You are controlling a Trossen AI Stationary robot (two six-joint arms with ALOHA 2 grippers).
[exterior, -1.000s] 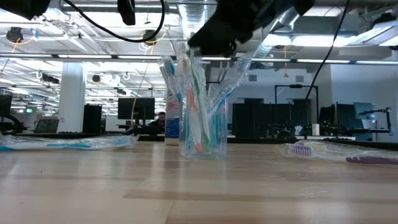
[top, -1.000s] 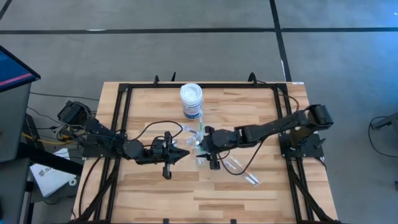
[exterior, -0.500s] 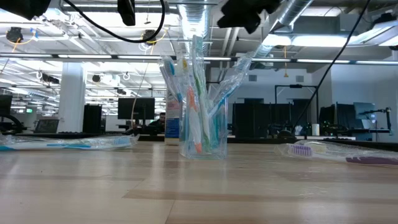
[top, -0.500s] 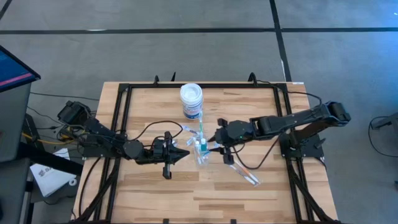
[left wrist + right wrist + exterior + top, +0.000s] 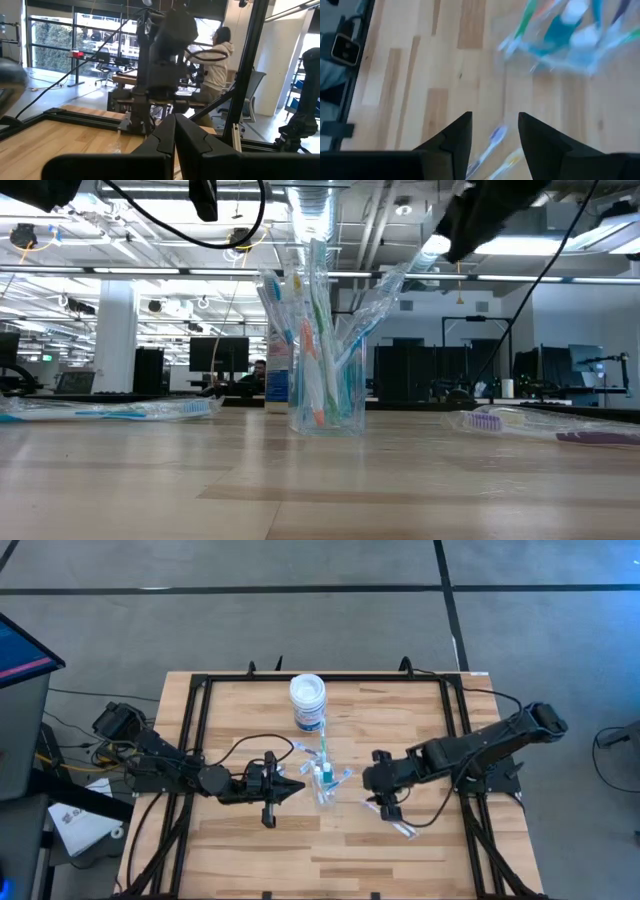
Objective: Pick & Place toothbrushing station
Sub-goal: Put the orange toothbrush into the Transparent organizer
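Note:
The clear plastic cup [image 5: 325, 783] stands upright on its base at the table's middle, with several blue, green and white toothbrushes [image 5: 318, 330] sticking up out of it. My left gripper [image 5: 299, 787] hovers shut just left of the cup, its fingers [image 5: 175, 136] pressed together and holding nothing. To the right of the cup and above the table, my right gripper [image 5: 371, 782] is open and tipped downward. Nothing is between its fingers [image 5: 495, 131]; it hangs over a loose toothbrush [image 5: 492, 140] lying on the wood.
A white round jar with a blue label [image 5: 308, 702] stands behind the cup. Wrapped toothbrushes lie flat to the right [image 5: 397, 823] and, in the low view, at the left [image 5: 110, 409] and right [image 5: 500, 420]. A black frame [image 5: 195, 730] borders the table.
My right gripper has drawn back from the tops of the brushes in the cup, rising and going toward the table's right edge, and has tipped more steeply downward. The cup and its brushes stand as before.

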